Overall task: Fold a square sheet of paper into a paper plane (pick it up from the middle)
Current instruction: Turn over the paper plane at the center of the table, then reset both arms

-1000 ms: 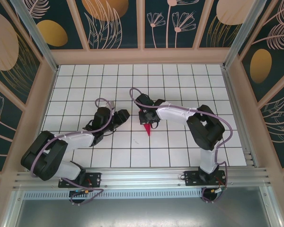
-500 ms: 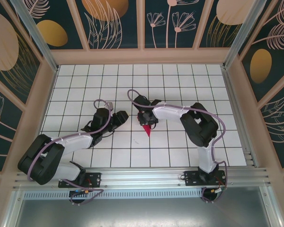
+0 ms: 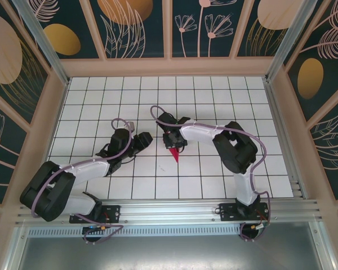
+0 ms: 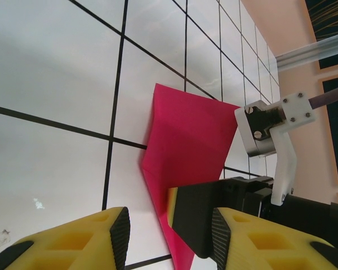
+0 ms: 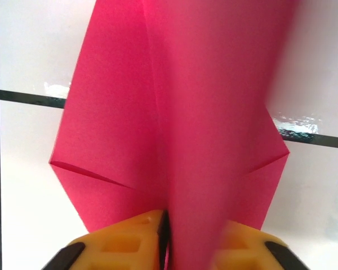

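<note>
Right wrist view: the yellow fingers of our right gripper (image 5: 194,222) stand close around the raised centre crease of the paper plane (image 5: 174,112); we cannot tell whether they pinch it. Beyond them, the plane lies on the white tiled table (image 5: 28,45). Our left gripper (image 4: 170,225) hovers just beside it, jaws apart and holding nothing.

Floor (image 3: 214,95): white tiles, black grid, centre of frame. Walls (image 3: 135,28): dark teal, floral panels, top and sides. Rail (image 3: 169,209): aluminium, along bottom edge.
</note>
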Controlling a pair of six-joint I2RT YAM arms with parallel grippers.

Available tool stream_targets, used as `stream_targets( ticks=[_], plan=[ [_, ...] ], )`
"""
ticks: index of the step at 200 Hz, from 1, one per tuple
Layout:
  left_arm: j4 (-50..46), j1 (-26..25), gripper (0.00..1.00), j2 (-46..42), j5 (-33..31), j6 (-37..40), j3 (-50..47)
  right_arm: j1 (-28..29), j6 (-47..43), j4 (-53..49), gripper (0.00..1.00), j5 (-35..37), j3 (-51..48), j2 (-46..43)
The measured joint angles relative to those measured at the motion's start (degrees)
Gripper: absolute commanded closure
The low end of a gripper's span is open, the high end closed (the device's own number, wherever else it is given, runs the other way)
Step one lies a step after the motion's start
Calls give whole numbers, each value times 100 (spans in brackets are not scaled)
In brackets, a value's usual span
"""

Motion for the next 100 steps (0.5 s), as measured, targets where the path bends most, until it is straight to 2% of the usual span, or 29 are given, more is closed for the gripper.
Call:
stream_targets(
  ticks=[35,100],
  plan=[
    [-378,0,53,-509,-258,197,0,0,-4,-315,59,57,229,-24],
    [-774,0,53,-946,-573,402,-13,26,0,-745,56,299,675,-785]
  ],
)
